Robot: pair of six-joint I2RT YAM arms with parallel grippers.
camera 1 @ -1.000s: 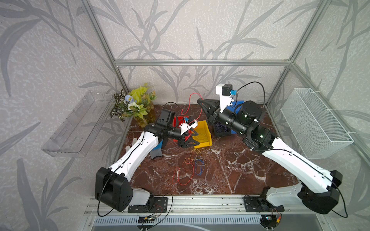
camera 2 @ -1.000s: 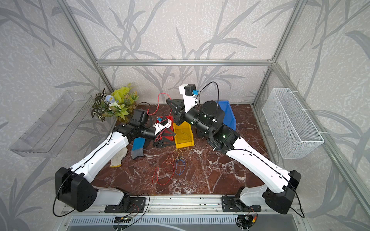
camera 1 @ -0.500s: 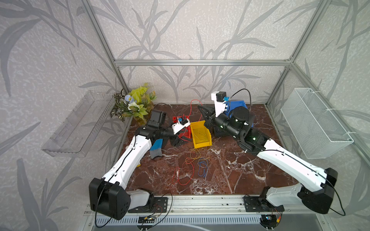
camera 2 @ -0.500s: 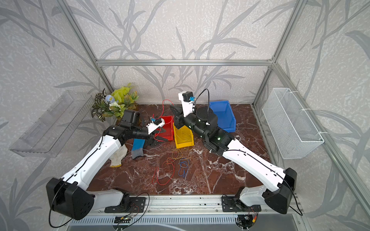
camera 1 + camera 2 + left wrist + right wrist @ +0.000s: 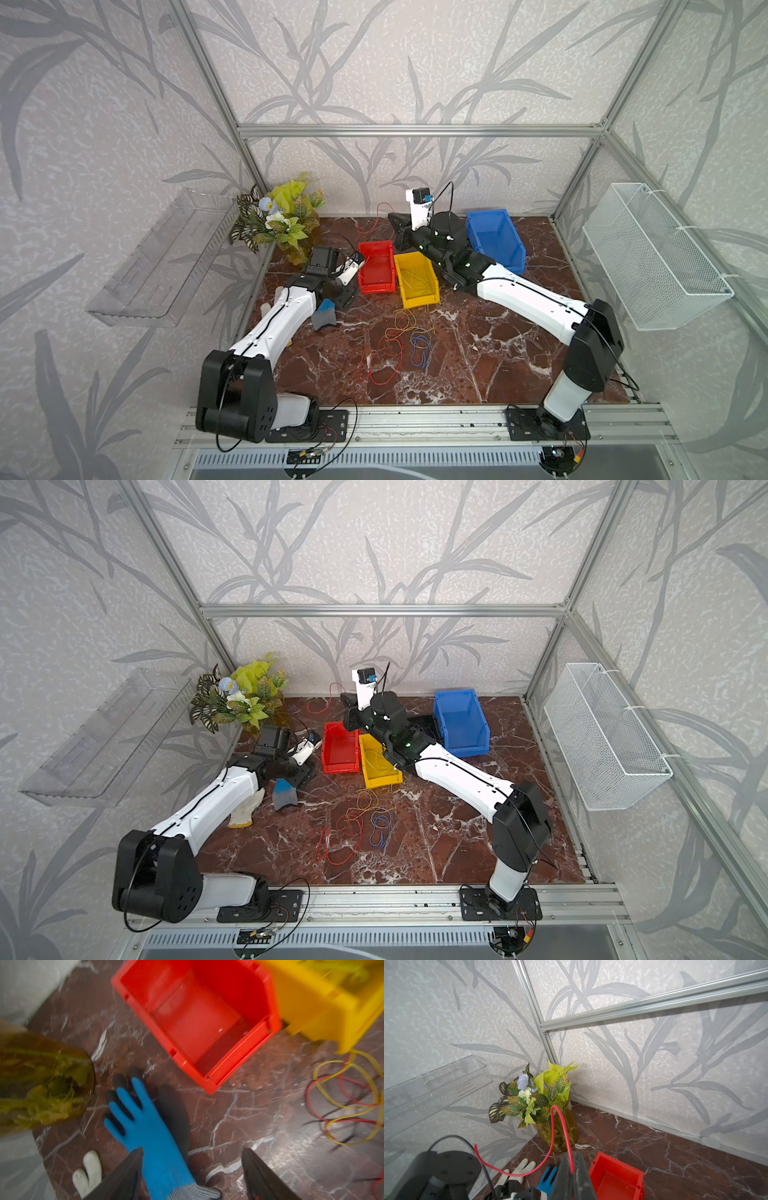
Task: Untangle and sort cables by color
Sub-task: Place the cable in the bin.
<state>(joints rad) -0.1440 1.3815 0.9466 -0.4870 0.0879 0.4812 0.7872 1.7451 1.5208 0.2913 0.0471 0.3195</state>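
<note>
Sorting is early: yellow cables in yellow bin, right gripper pinching red cable, left gripper spread empty, tangle unsorted.

1. I have a glass vase of artificial leaves and flowers standing in the far left corner of the red marble surface.
2. Near the vase, a blue work glove with a knitted grey cuff lies flat on the surface, with dark grey showing beneath it.
3. A white glove lies just beside it, closer to the left wall and partly hidden in both top views.
4. A clear plastic shelf is mounted on the left wall.
5. A white wire-mesh basket hangs on the right wall.
6. Aluminium frame rails run across the leaf-patterned walls.
</note>
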